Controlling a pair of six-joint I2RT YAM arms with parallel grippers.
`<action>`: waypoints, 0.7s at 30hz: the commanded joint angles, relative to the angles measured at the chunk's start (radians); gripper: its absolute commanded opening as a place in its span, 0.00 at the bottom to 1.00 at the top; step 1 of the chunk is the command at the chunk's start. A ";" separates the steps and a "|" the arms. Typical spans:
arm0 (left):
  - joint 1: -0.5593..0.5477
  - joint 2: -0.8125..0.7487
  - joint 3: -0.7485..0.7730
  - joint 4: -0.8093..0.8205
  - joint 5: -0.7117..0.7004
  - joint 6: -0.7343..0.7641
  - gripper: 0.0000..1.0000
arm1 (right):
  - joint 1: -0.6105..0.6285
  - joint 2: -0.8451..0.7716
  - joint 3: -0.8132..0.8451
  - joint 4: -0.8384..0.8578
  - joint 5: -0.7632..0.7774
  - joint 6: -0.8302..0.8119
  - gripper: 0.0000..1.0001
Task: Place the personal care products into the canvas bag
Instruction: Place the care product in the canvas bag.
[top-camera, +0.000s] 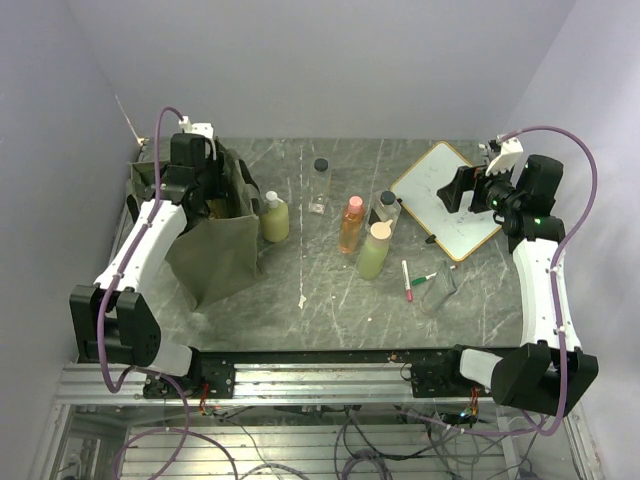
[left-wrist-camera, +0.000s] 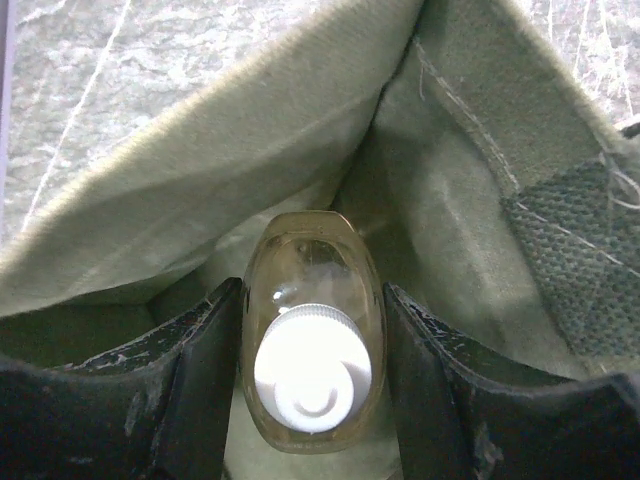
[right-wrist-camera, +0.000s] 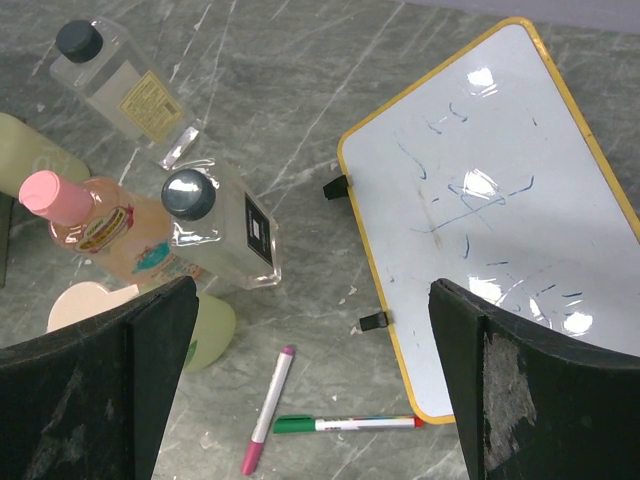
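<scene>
From above, the left tool (top-camera: 207, 198) is down in the open mouth of the canvas bag (top-camera: 215, 255), which stands upright at the left of the surface (top-camera: 330, 300). What it grips cannot be told from here. Five bottles stand outside the bag:
- a yellow-green bottle (top-camera: 274, 217) just beside it
- a tall clear bottle (top-camera: 320, 185) farther back
- an orange bottle (top-camera: 351, 224), a short clear bottle (top-camera: 388, 208) and a light green bottle (top-camera: 375, 250), close together

The right tool (top-camera: 462, 187) hangs over the whiteboard (top-camera: 447, 199).

The left wrist view shows the inside of the bag. There the left tool is clamped on an amber bottle (left-wrist-camera: 312, 340) with a white cap, and olive fabric rises around it.

The right wrist view shows the right tool (right-wrist-camera: 312, 300) with its fingers wide apart and nothing between them. Below it lie a red-tipped marker (right-wrist-camera: 268, 408) and a green marker (right-wrist-camera: 345, 424), beside the whiteboard's yellow edge.
</scene>
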 joint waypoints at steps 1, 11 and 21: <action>-0.014 -0.011 -0.010 0.174 -0.086 -0.106 0.07 | 0.003 -0.025 0.006 -0.007 0.014 -0.020 1.00; -0.019 0.010 -0.104 0.245 -0.056 -0.175 0.07 | 0.004 -0.049 -0.012 -0.008 0.012 -0.010 1.00; -0.017 0.030 -0.199 0.309 0.025 -0.171 0.09 | 0.003 -0.085 -0.042 -0.019 0.017 -0.020 1.00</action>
